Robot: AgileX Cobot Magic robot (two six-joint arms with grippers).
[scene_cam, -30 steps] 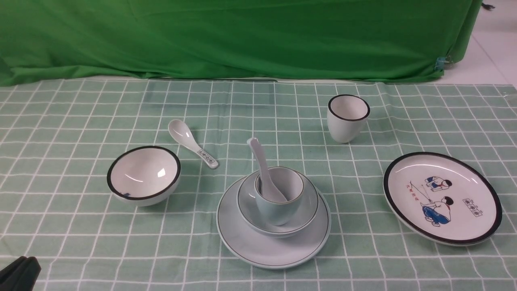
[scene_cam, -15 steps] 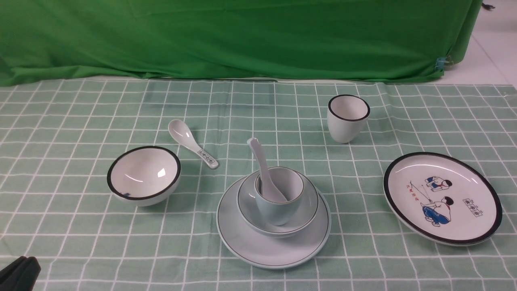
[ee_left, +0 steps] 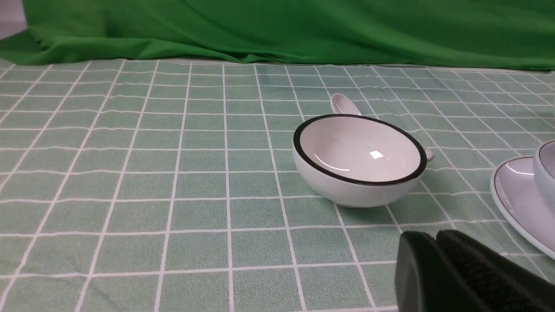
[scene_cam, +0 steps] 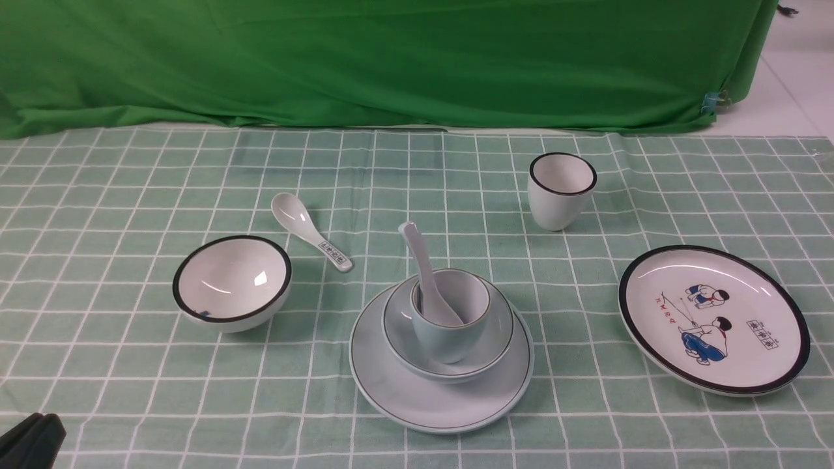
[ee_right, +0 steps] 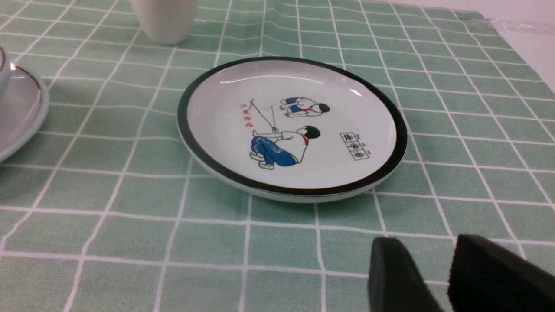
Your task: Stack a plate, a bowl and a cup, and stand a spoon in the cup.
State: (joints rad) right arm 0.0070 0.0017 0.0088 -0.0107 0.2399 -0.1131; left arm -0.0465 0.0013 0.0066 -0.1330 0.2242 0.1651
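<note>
Near the middle of the surface (scene_cam: 293,417), the plate (scene_cam: 449,410) carries the bowl (scene_cam: 397,339), the bowl carries the cup (scene_cam: 449,339), and the spoon (scene_cam: 422,260) stands in the cup, its handle leaning out over the rim. The stack looks complete, so the step in hand is probably just to leave it be and bring both arms to rest.

The left hand (ee_left: 432,236) is closed on nothing; the right hand (ee_right: 427,249) is a little open, with nothing between its fingers. Both are well apart from the stack, which is where they belong. The cup seems to tilt a bit within the bowl, and the spoon's long handle would be the first part caught by a passing arm, so any further move is best made low and outward, away from the middle. A touch-up hardly seems worth the risk of tipping the cup.

To the left lie the black-rimmed bowl (scene_cam: 228,280) and the marked spoon (scene_cam: 300,221); the black-rimmed cup (scene_cam: 557,202) is beyond the stack to the right, and the cartoon plate (scene_cam: 658,280) to its right. These belong outside the stack. Nearest the left hand is the black-rimmed bowl, so withdraw clear of it.
</note>
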